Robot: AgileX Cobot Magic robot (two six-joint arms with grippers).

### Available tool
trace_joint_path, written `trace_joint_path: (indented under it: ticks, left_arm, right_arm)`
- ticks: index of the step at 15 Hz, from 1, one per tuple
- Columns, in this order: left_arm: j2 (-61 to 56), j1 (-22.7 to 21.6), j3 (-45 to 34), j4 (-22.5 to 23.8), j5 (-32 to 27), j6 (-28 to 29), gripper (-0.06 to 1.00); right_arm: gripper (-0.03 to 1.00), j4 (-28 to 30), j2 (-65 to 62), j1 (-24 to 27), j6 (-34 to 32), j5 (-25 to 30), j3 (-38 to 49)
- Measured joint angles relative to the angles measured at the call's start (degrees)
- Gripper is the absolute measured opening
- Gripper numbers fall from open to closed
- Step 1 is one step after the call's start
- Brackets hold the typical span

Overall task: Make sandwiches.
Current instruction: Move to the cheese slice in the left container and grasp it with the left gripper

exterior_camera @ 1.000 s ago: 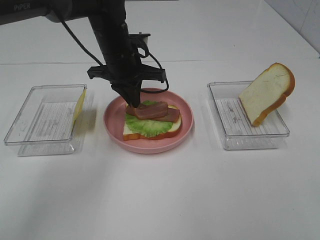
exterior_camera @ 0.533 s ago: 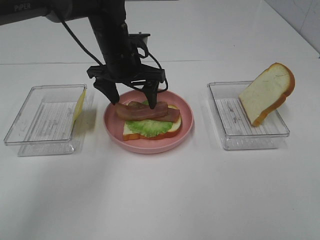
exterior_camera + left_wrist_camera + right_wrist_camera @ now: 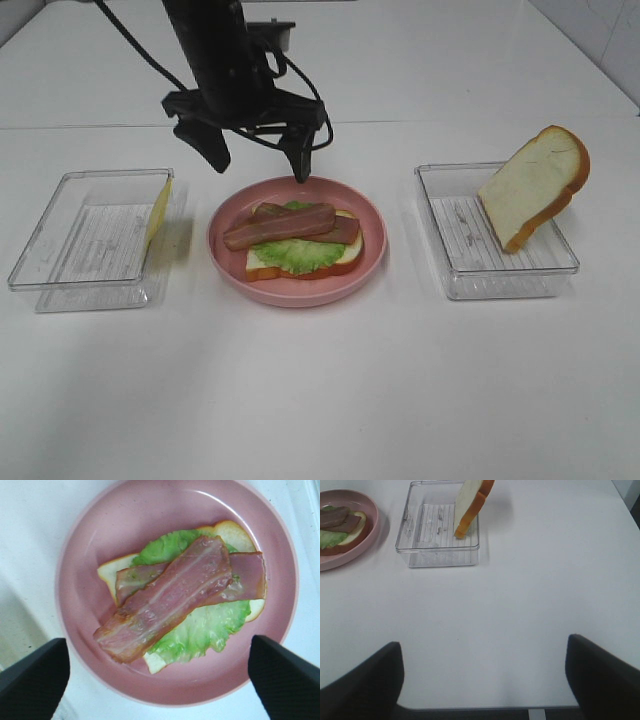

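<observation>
Landmark is the pink plate point(image 3: 372, 222), mid desk point(image 3: 320, 400). On it sits the open sandwich point(image 3: 305, 248): lower bread slice point(image 3: 350, 256), lettuce point(image 3: 300, 258), and two bacon strips point(image 3: 280, 226) on top.

We see the left pincer point(image 3: 260, 170) above the plate's far rim. It is spread wide, holds nothing, and is clear of the bacon. The left wrist view shows one strip lying diagonally across the other, with lettuce ruffles past the bread edge.

Left of the plate is the left tray point(image 3: 95, 245). The cheese square point(image 3: 158, 208) stands on edge against the wall nearest the plate. Right of the plate is the right tray point(image 3: 500, 275), with the second bread slice point(image 3: 535, 185) leaning tilted at its far end.

Only the right wrist view catches the right pincer point(image 3: 482, 677). It is spread and empty over bare desk, well apart from the plate and beyond the right tray.
</observation>
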State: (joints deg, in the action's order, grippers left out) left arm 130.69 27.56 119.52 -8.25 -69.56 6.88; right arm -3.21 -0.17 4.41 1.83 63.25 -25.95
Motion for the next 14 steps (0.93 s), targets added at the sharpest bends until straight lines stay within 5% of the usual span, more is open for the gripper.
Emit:
trace_joint_path:
  ticks: [6,14]
  left_arm:
    - [-11.46,-9.22,-12.89,5.61,-0.23,-0.29,0.88]
    - [-3.27,-9.45,-13.06,5.84,-0.23,0.00,0.88]
  right_arm:
    - [0.85,0.00,0.00,0.00,0.00,0.00,0.00]
    - [0.85,0.00,0.00,0.00,0.00,0.00,0.00]
